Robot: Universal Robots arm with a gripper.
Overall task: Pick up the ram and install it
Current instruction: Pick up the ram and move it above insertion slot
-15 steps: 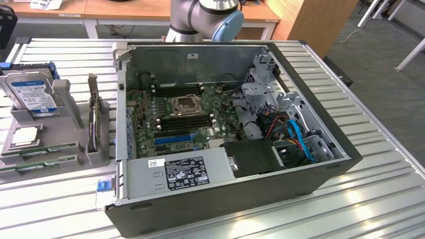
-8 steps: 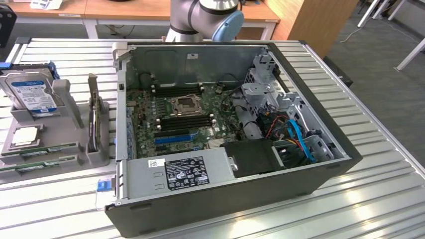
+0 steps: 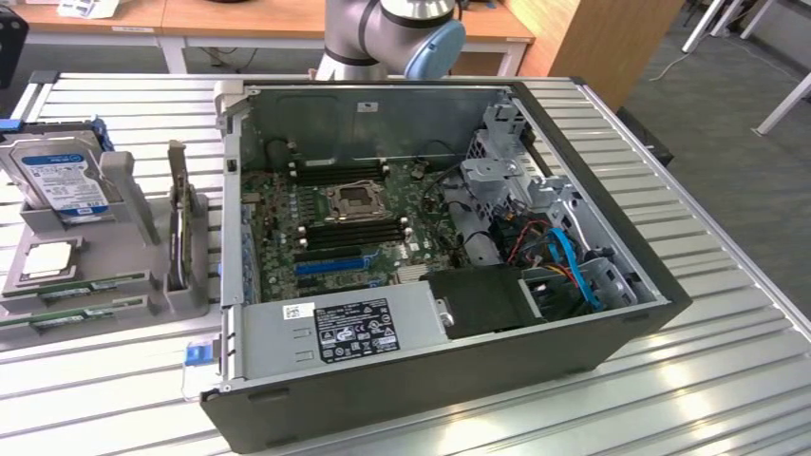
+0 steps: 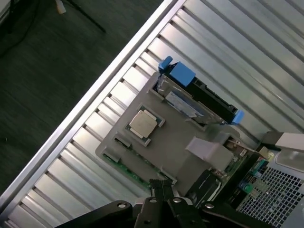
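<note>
Gripper (image 4: 161, 189) noted clenched, nothing held, poised above the grey holder (image 4: 180, 142). The ram (image 4: 127, 167) is seen standing on its long edge in a groove along the holder's edge, near the seated processor (image 4: 144, 124) — not yet gripped. For a clean pick, the fingers are best opened and squared across the stick's upper edge, chips avoided. Farther off, the open case (image 3: 533, 370) — its black memory slots (image 3: 355, 233) are judged empty.
</note>
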